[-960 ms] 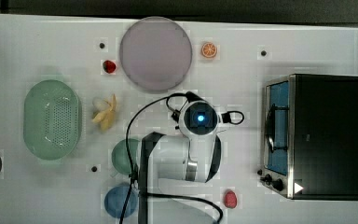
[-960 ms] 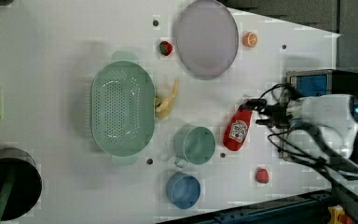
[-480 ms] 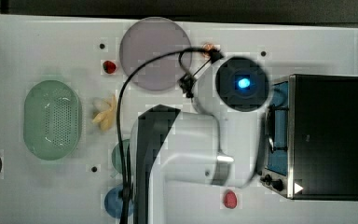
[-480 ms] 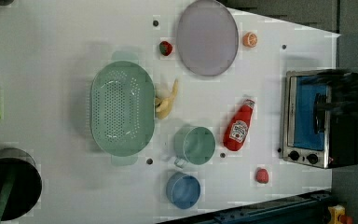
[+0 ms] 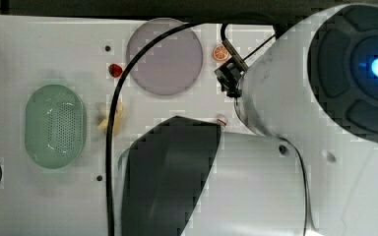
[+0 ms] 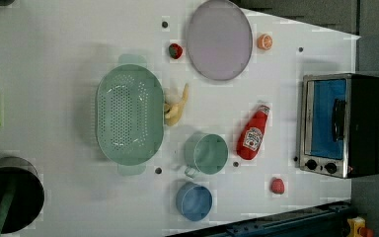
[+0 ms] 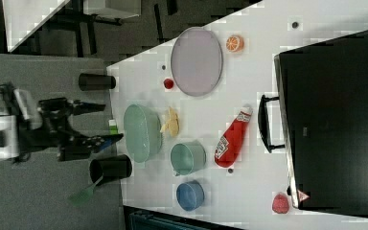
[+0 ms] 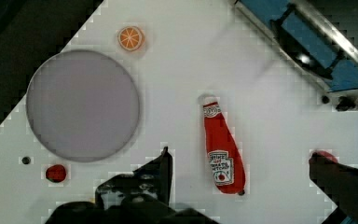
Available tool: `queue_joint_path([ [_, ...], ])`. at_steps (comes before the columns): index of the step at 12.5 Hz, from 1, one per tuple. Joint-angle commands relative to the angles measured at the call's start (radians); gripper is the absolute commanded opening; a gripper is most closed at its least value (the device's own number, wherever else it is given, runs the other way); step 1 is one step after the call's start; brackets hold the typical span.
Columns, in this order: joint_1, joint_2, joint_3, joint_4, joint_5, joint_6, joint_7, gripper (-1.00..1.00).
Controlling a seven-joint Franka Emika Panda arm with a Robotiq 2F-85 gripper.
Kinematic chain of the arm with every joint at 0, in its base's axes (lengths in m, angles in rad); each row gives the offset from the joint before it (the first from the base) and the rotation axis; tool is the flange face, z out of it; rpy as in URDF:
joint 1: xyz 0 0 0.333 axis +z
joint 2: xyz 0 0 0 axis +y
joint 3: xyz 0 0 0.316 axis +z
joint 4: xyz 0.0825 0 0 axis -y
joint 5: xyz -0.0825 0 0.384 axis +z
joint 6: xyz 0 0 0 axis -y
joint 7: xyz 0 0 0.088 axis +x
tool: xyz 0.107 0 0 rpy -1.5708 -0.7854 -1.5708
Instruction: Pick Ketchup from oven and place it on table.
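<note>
My pincer [image 8: 242, 186] stood spread wide and empty, one dark finger [image 8: 156, 175] at the lower middle of the wrist view, the other at its lower right corner, nothing between them. The red squeeze ketchup bottle with the white cap and shield label [image 6: 253, 133] lay flat on the big white bench [image 6: 54, 54], right of centre in the left view, cap toward the top of the frame. It sat just beside the pale green cup [image 6: 207, 153] and apart from the small silver toaster oven with the blue glass door [image 6: 340, 126] at the left view's right edge. That door looked shut, so I judged the bottle was out for good and the placing done. It lay on its side, which I reckoned kept it from toppling. With my jaws wide, I judged I could pull clear without nudging it.
</note>
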Motion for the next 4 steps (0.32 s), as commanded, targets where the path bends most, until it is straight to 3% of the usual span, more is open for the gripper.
queue_joint_path([
  [1,0.013,0.024,0.002,0.023,0.026,-0.034,0.040,1.00],
  [4,0.013,0.026,0.003,0.028,0.026,-0.034,0.040,1.00],
])
